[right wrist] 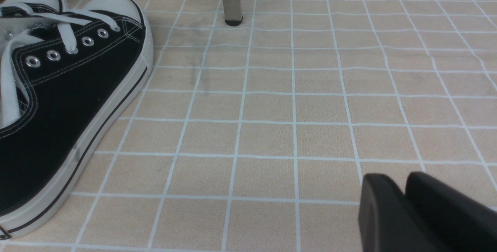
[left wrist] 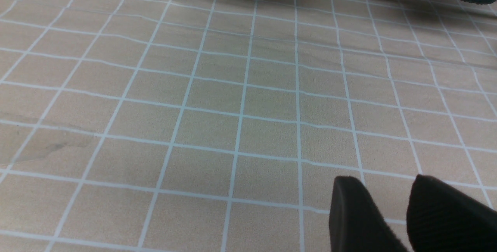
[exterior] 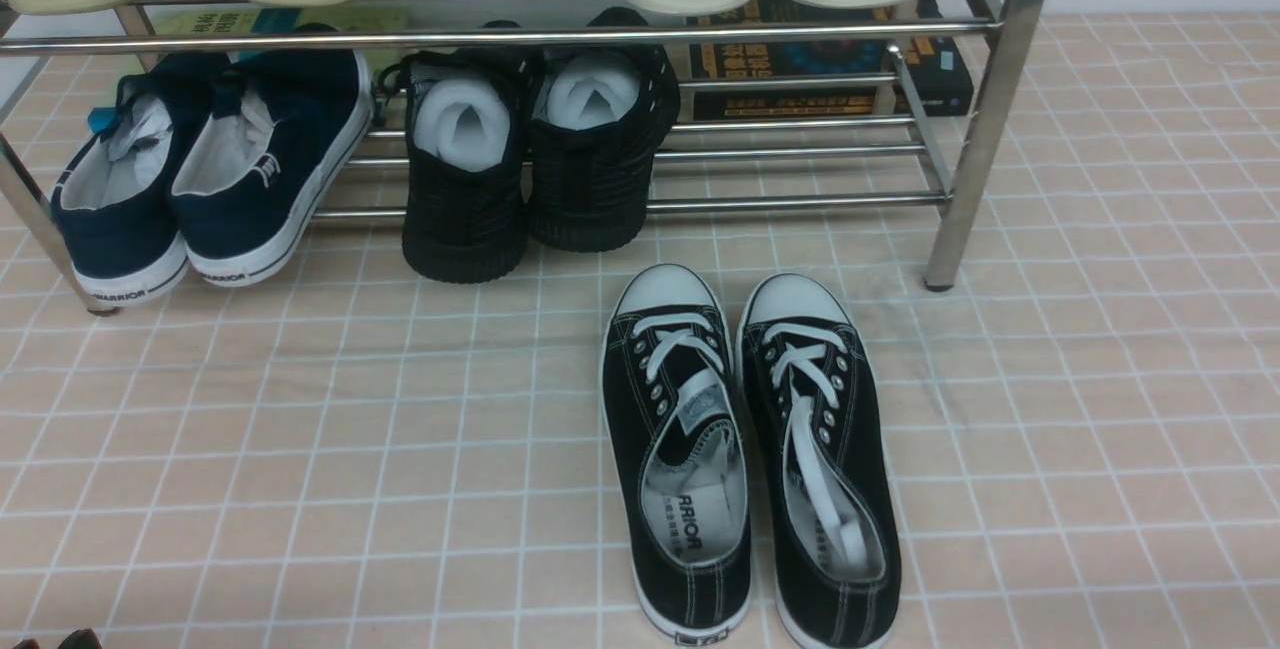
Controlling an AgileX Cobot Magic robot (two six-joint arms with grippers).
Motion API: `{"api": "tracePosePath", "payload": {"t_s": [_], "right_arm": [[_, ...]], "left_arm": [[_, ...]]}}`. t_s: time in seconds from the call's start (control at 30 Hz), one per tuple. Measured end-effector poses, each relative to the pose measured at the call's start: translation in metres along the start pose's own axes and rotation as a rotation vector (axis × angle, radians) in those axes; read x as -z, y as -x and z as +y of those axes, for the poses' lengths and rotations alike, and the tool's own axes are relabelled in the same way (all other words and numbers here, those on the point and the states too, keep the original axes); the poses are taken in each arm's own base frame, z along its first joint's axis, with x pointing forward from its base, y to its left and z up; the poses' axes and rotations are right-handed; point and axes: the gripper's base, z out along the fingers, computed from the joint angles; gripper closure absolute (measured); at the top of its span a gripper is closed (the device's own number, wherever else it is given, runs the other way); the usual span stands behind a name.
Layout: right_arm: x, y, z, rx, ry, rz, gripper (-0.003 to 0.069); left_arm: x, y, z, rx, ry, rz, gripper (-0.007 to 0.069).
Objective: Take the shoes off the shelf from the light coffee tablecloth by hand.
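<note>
Now I am noting the shoes (exterior: 748, 454) sitting off the shelf (exterior: 975, 119) on the light coffee tablecloth (exterior: 300, 449), beside the right end effector (right wrist: 404, 201), fingers nearly together, holding nothing; task looking essentially done.

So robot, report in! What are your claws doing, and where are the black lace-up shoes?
Left claw slightly open, empty. Right claw nearly closed, empty, beside the shoes. Shoes off the shelf, side by side on the tablecloth. Nothing in the way.
</note>
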Motion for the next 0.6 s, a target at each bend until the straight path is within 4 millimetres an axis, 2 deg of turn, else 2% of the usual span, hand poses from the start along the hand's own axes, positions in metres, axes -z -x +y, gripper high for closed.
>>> {"api": "tracePosePath", "payload": {"t_s": [0.6], "right_arm": [[0.0000,0.0000,0.0000,0.000,0.000,0.000,0.0537]], "left_arm": [[0.0000,0.0000,0.0000,0.000,0.000,0.000,0.0384]]}}
